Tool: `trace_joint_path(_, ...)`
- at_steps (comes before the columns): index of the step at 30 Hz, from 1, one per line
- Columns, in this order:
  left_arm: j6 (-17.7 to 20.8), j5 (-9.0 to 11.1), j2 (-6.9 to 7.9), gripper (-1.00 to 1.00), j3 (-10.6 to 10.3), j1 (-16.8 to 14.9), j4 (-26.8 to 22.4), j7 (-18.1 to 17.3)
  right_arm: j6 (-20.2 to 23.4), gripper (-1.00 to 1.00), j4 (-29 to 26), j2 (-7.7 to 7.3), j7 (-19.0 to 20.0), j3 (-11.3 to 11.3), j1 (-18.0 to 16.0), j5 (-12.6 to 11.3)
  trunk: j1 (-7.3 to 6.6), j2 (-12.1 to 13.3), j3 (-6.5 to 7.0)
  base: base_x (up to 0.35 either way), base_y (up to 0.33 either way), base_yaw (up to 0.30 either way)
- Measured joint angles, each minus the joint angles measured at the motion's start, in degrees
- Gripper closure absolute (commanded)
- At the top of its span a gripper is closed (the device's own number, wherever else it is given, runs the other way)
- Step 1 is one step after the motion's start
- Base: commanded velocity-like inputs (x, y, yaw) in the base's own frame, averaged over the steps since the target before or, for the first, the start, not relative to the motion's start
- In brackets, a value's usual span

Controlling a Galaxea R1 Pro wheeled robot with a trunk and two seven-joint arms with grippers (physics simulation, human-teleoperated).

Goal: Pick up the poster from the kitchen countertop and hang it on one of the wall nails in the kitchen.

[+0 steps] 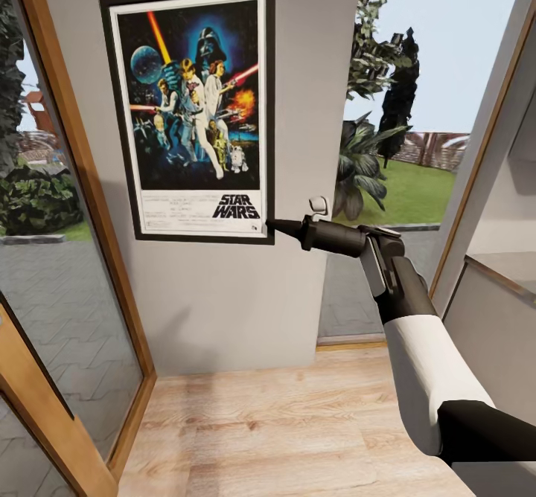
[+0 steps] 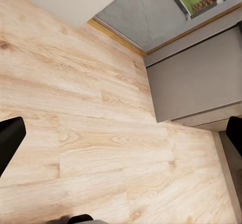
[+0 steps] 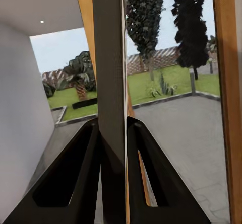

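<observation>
The Star Wars poster point(image 1: 192, 110) stands upright in front of the grey wall panel point(image 1: 223, 296), black frame and white border in full view. My right gripper point(image 1: 269, 224) is at its lower right corner, shut on the frame's edge. In the right wrist view the poster's edge point(image 3: 108, 58) runs between the two black fingers point(image 3: 75, 173), which press on it from both sides. A small pale hook-like piece point(image 1: 318, 204) sits on the right gripper itself. My left gripper point(image 2: 121, 138) hangs open over the wooden floor. The kitchen countertop is partly in view at the right edge.
Wood-framed glass panels point(image 1: 67, 184) flank the wall on the left, and another frame point(image 1: 476, 162) stands on the right. A grey cabinet front point(image 2: 201, 78) stands at the right over light wooden flooring point(image 1: 283, 430). Garden and paving lie beyond the glass.
</observation>
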Motion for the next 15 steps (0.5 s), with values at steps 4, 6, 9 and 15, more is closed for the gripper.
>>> trace_joint_path(4,0.0,0.0,0.0,-1.0,0.0,0.0,0.0,0.0,-0.1,1.0,-0.2,0.0,0.9,0.0,0.0,0.0,0.0,0.0,0.0,0.0,0.0,0.0)
trace_joint_path(6,0.0,0.0,0.0,-1.0,0.0,0.0,0.0,0.0,-0.2,1.0,-0.3,0.0,1.5,0.0,0.0,0.0,0.0,0.0,0.0,0.0,0.0,0.0)
trace_joint_path(9,0.0,0.0,0.0,-1.0,0.0,0.0,0.0,0.0,-0.2,1.0,-0.3,-0.09,1.9,-0.2,0.0,0.1,0.0,0.0,0.0,0.0,0.0,0.0)
trace_joint_path(15,0.0,0.0,0.0,-1.0,0.0,0.0,0.0,0.0,-0.2,1.0,-0.3,-0.32,2.2,-0.4,0.0,0.1,0.0,0.0,0.0,0.0,0.0,0.0)
